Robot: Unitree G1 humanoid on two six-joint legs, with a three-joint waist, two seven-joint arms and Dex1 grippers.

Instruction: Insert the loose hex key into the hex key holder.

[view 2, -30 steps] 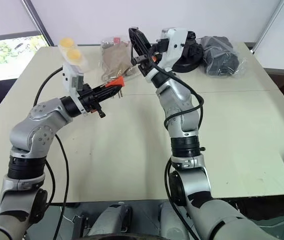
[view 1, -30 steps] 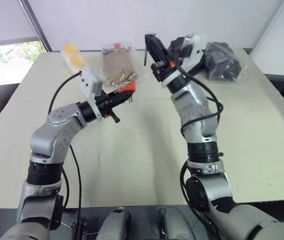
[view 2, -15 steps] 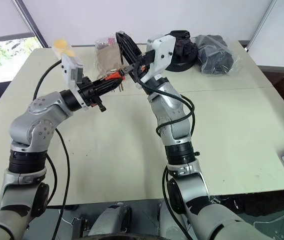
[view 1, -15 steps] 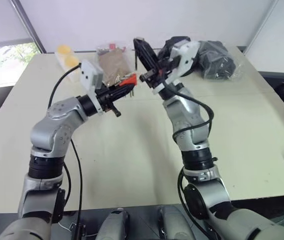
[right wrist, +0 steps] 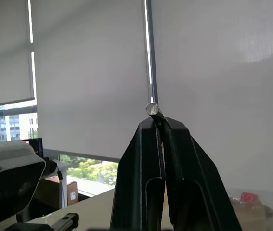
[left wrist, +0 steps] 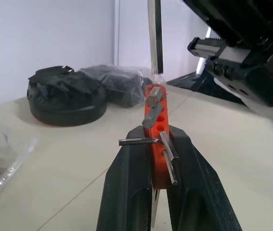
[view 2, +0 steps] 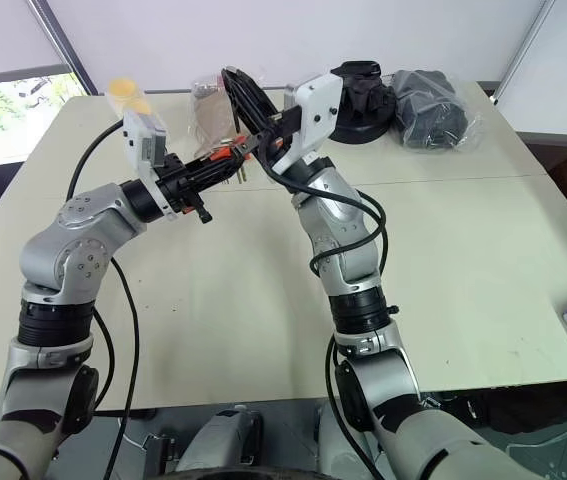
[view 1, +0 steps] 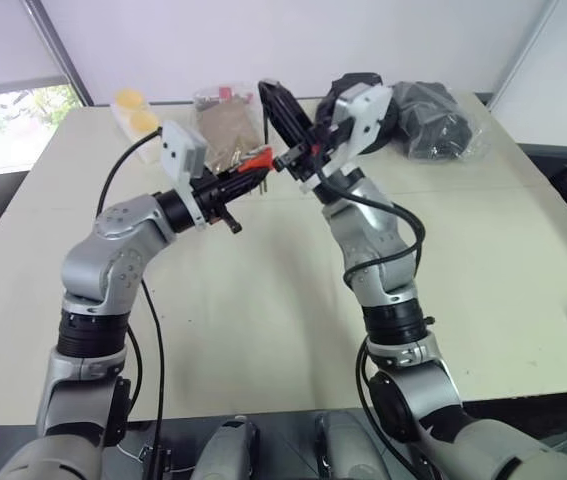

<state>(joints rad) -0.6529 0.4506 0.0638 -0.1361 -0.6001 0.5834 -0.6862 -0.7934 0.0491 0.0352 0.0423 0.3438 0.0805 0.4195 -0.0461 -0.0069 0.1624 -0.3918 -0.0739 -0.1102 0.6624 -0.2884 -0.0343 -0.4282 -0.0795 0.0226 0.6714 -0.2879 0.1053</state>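
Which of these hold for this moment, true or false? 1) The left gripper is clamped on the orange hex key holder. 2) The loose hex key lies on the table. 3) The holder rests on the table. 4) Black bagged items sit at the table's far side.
1) True: the left gripper is shut on the hex key holder.
2) False: the right gripper pinches the loose hex key between its fingertips, in the air.
3) False: the holder is held up above the table.
4) True: black bagged items sit there.
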